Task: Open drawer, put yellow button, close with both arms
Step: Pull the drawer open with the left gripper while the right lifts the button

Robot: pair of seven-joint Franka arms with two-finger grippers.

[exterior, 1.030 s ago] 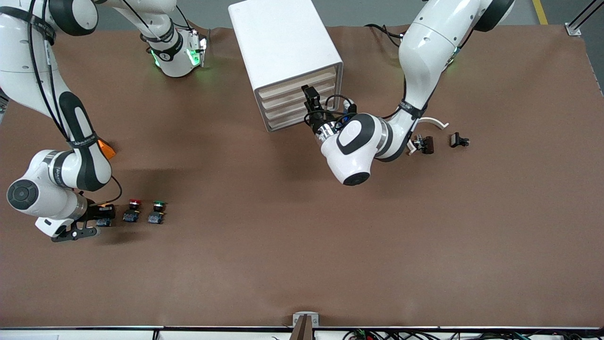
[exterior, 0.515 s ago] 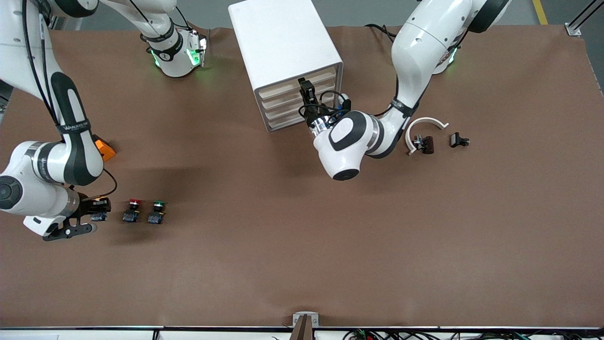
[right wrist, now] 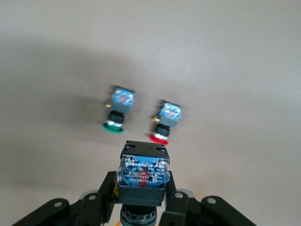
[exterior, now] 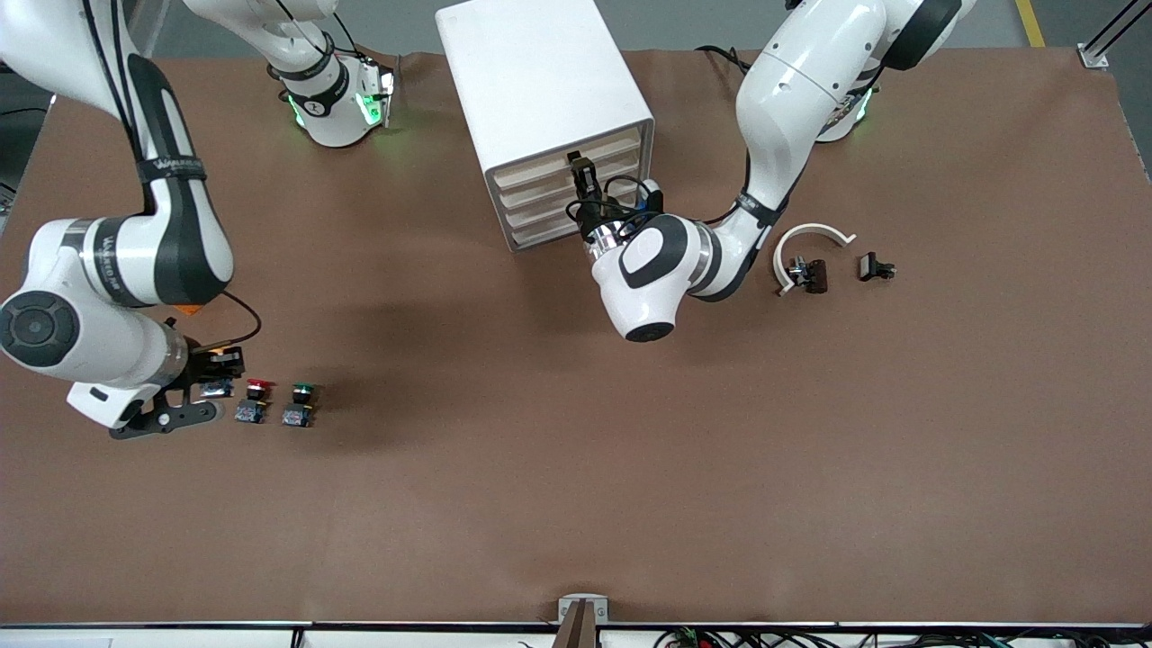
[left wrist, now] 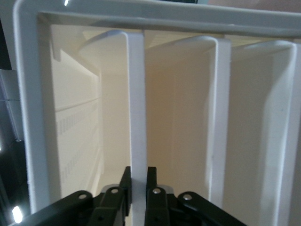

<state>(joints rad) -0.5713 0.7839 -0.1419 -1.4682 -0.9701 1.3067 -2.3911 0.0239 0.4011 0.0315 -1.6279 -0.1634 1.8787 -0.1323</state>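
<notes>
The left wrist view showed the left gripper (left wrist: pixel 138 181) clenched on the cream front lip of the top drawer (left wrist: pixel 137 108) of the white boxy cabinet (exterior: pixel 540 81). The right gripper (right wrist: pixel 141 197) grasped the yellow button (right wrist: pixel 142 172) above the table's corner at the right arm's end, beside the red-capped button (right wrist: pixel 165 121) and green-capped button (right wrist: pixel 117 109).
</notes>
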